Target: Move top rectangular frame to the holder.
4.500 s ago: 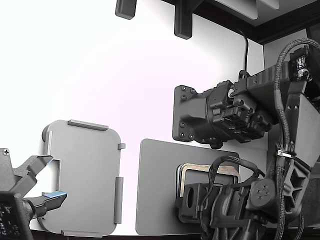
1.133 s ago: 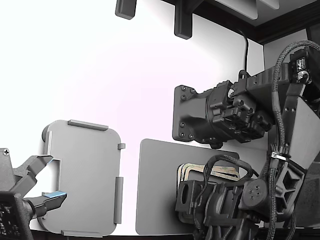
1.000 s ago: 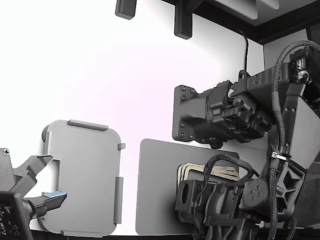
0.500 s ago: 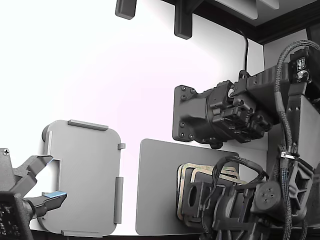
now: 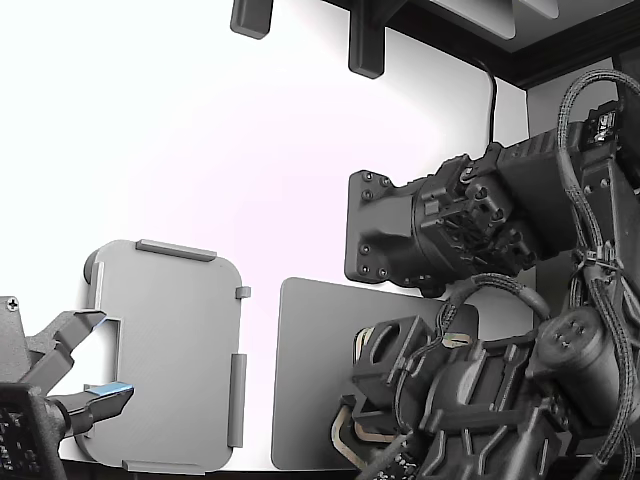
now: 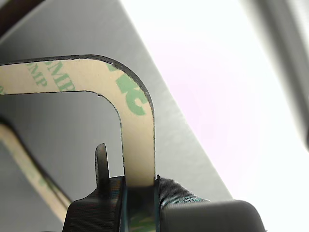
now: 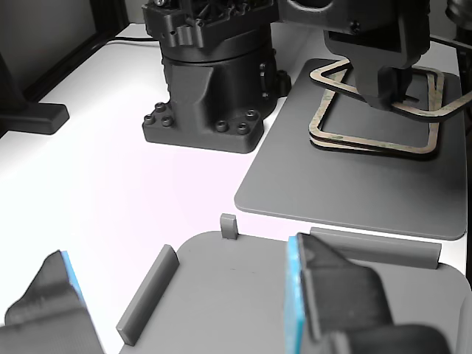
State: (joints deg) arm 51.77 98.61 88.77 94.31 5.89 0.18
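Gripper (image 6: 140, 193) closed on one side bar of the top rectangular frame (image 6: 137, 140), which is tilted up off the stack of frames (image 7: 369, 140) on the dark grey mat (image 7: 354, 192). Holder (image 7: 243, 295) sits beside the mat, well apart from the frame. Frame looks thin, light and probably flexible; an edge pinch suits it, though the far side may sag.
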